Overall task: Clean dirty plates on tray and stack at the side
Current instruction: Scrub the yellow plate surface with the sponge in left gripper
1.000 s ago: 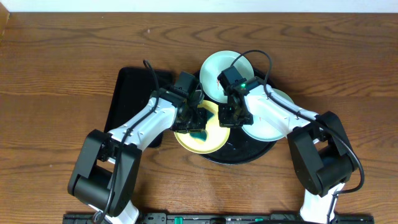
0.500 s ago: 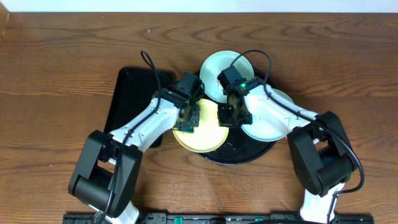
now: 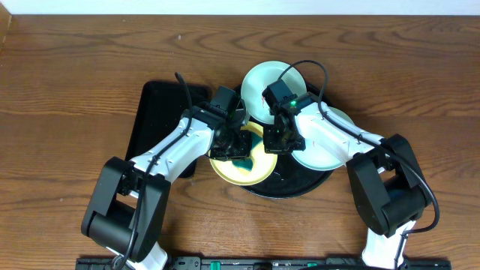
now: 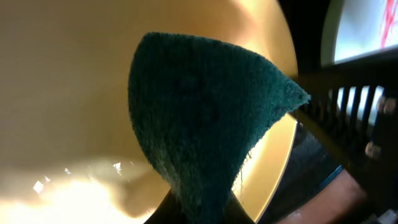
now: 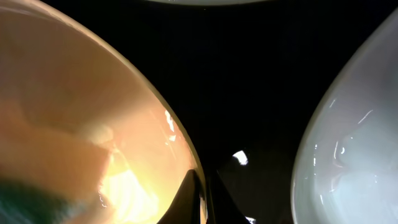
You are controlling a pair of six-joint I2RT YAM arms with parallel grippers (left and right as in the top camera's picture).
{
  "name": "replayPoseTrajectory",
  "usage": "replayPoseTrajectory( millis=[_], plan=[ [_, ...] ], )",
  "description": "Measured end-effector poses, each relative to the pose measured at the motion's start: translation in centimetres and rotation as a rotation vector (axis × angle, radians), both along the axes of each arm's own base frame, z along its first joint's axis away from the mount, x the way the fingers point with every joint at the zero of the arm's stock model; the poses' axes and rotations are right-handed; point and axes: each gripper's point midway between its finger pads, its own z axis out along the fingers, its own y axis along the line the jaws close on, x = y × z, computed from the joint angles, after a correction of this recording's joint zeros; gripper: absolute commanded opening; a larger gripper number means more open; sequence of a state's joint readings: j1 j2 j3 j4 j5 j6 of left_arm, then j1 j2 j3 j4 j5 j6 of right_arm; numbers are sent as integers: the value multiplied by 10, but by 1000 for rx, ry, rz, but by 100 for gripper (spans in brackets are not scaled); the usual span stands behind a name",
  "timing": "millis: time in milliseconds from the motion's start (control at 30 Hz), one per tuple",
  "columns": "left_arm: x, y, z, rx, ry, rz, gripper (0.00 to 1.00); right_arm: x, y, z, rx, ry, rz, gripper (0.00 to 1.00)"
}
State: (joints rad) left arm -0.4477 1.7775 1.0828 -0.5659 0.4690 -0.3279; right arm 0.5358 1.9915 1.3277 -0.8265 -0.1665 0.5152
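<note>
The pale yellow plate (image 3: pixel 241 169) lies at the front left of the round black tray (image 3: pixel 311 184). My left gripper (image 3: pixel 238 146) is shut on a dark green sponge (image 4: pixel 205 124) and presses it onto the yellow plate (image 4: pixel 68 99). My right gripper (image 3: pixel 274 142) is shut on the yellow plate's right rim (image 5: pixel 180 146). One mint-blue plate (image 3: pixel 259 84) with red smears lies at the tray's back. Another mint-blue plate (image 3: pixel 324 146) lies at the right, also in the right wrist view (image 5: pixel 348 149).
A rectangular black tray (image 3: pixel 154 120) lies left of the round tray, partly under my left arm. Wooden table (image 3: pixel 67 90) surrounds both. A white wall edge runs along the back.
My left gripper and sponge moved left across the yellow plate, then back right toward its centre. My right gripper has held still on the rim.
</note>
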Motion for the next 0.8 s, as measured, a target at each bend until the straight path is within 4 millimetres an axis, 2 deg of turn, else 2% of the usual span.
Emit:
replayPoseTrajectory(
  millis=[67, 233, 367, 533, 800],
  plan=[
    [7, 11, -5, 68, -36, 17, 7, 0, 0, 0, 0, 0, 0, 1],
    [29, 51, -14, 308, -144, 106, 7, -1, 1, 0, 8, 4, 1, 1],
    [29, 60, -15, 374, -159, 127, 7, -1, 3, 1, 16, 5, 1, 1],
    [10, 51, -15, 307, -61, 107, 8, 1, 0, 0, 2, -3, 0, 1],
    [-21, 3, 0, -9, 76, -42, 7, -1, 0, 0, 0, 2, 0, 1]
  ],
)
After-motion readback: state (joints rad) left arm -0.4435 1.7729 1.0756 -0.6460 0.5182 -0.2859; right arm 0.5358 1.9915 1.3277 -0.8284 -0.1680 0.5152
